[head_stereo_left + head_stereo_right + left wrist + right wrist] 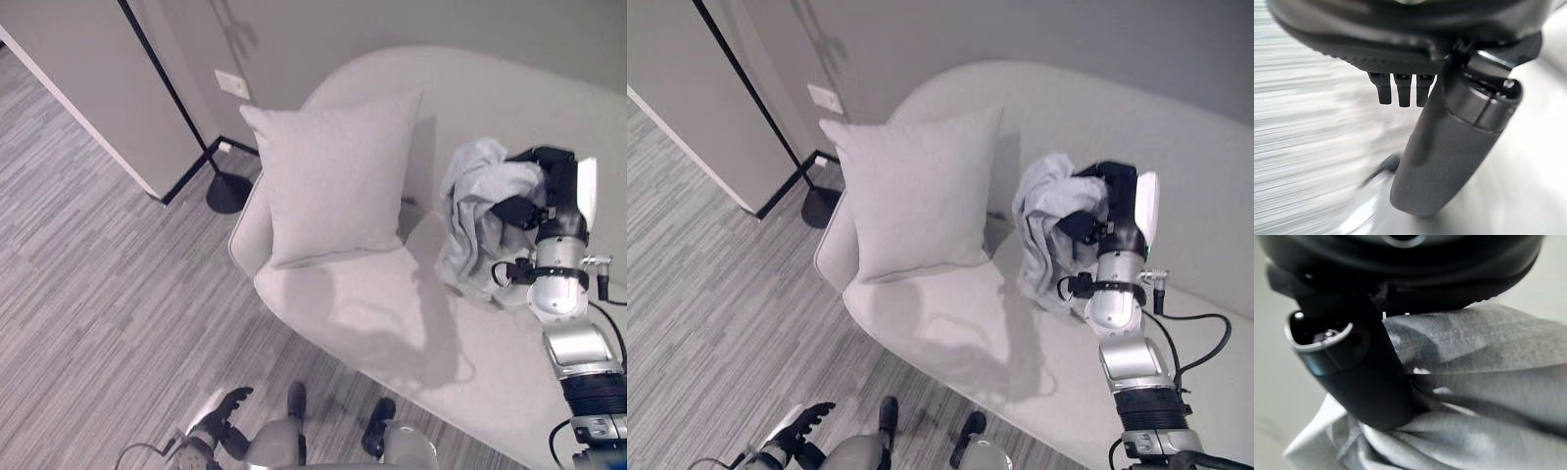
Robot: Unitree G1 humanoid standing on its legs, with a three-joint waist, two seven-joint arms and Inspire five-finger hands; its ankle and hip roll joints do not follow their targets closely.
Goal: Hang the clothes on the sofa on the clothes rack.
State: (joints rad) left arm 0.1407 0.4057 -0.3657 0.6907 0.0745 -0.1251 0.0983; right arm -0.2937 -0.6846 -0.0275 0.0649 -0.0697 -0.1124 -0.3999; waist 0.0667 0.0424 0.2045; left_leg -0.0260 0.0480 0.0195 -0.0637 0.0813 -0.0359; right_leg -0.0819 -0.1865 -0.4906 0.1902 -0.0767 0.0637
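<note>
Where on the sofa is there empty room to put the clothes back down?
The bare sofa seat between the pillow and the grey garment is free. It is crowded further right, where the right hand grips the bunched garment.

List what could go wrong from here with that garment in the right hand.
1. The right hand holds the grey garment bunched, with much cloth hanging loose; it may slip out or snag while carried.
2. The hanging cloth sits close to the pillow on the sofa, so a swing towards the black stand could drag the pillow off.
</note>
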